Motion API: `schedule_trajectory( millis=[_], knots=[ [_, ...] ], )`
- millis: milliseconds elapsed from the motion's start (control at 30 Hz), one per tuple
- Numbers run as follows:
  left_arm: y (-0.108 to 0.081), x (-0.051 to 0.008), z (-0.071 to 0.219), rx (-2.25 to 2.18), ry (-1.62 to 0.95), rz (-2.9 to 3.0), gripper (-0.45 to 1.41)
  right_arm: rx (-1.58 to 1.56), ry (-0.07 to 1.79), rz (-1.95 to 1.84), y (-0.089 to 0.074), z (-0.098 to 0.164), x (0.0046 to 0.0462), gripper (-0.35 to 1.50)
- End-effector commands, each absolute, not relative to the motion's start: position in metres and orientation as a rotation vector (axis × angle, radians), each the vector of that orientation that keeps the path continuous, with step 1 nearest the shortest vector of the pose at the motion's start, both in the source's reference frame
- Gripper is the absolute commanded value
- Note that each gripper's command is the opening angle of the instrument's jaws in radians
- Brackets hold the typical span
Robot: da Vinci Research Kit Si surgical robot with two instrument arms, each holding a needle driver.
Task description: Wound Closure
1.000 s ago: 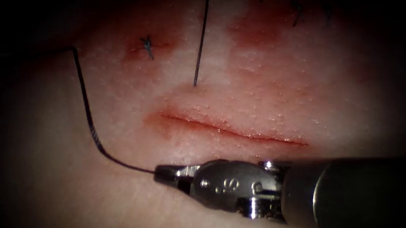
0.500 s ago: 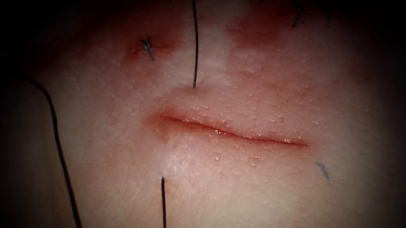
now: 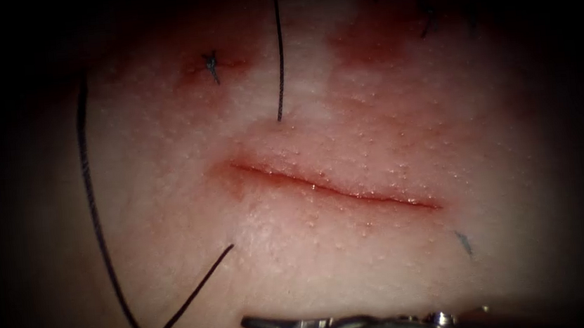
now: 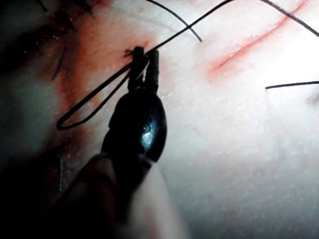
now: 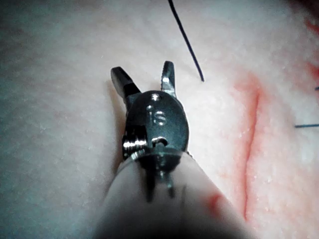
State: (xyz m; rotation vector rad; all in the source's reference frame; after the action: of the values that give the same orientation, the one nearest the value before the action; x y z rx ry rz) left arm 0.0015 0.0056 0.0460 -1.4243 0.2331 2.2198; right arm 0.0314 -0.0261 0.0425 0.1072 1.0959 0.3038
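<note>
**Thread held by the left tool; right tool's fingers spread and empty**

The cut (image 3: 333, 190) is seen running across the middle of the tissue (image 3: 358, 271) in the endoscope view, slanting slightly down toward the right, its edges reddened. The thread (image 3: 96, 223) is seen to the left of the cut: a long strand comes down the tissue, turns sharply in a V, and rises to where it goes into the tissue just below the cut's left end. A second strand (image 3: 279, 52) hangs from above and stops at the tissue just above the cut's left end. A small knot (image 3: 211, 65) with short cut ends sits in a patch of red fluid (image 3: 366, 45) above and left of the cut; further short ends are seen above the cut's right half.

In the left wrist view, the left tool (image 4: 144, 69) is seen with its fingers clenched on the thread, a narrow loop (image 4: 84, 109) of thread trailing from it over the reddened tissue.

The right tool (image 5: 143, 79) is seen in the right wrist view with its fingers released and spread, nothing between them, just above the tissue and beside where the thread goes into it. In the endoscope view its tip (image 3: 271, 325) lies below the cut. The needle cannot be made out.
</note>
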Motion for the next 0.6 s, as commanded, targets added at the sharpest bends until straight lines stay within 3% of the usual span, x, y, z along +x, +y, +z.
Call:
schedule_trajectory(
  millis=[33, 400, 433, 467, 500, 533, 567, 600],
  knots=[
    [0.0054, 0.001, 0.0468, -1.424, 0.233, 2.219, -0.45, 0.1, 1.092, 0.309, -0.0257, 0.0442, 0.0323, 1.35],
    [0.0053, 0.0009, 0.0468, -1.418, 0.238, 2.219, -0.45, 0.052, 1.037, 0.312, -0.0227, 0.0515, 0.0354, 1.3],
    [0.0053, 0.0009, 0.0468, -1.418, 0.238, 2.219, -0.45, 0.049, 1.034, 0.315, -0.0224, 0.0518, 0.0358, 1.23],
    [0.0053, 0.0009, 0.0468, -1.417, 0.238, 2.219, -0.45, 0.046, 1.032, 0.317, -0.0224, 0.0518, 0.0358, 1.11],
    [0.0053, 0.0009, 0.0468, -1.417, 0.239, 2.219, -0.45, 0.039, 1.024, 0.329, -0.0224, 0.0518, 0.0359, 0.78],
    [0.0053, 0.0008, 0.0468, -1.417, 0.239, 2.219, -0.45, 0.024, 1.004, 0.351, -0.0226, 0.0517, 0.0359, 0.09],
    [0.0053, 0.0008, 0.0469, -1.416, 0.24, 2.219, -0.45, -0.027, 0.944, 0.38, -0.0229, 0.0516, 0.036, -0.35],
    [0.0053, 0.0008, 0.0469, -1.416, 0.241, 2.219, -0.45, -0.039, 0.921, 0.386, -0.023, 0.0515, 0.0361, -0.35]
  ],
)
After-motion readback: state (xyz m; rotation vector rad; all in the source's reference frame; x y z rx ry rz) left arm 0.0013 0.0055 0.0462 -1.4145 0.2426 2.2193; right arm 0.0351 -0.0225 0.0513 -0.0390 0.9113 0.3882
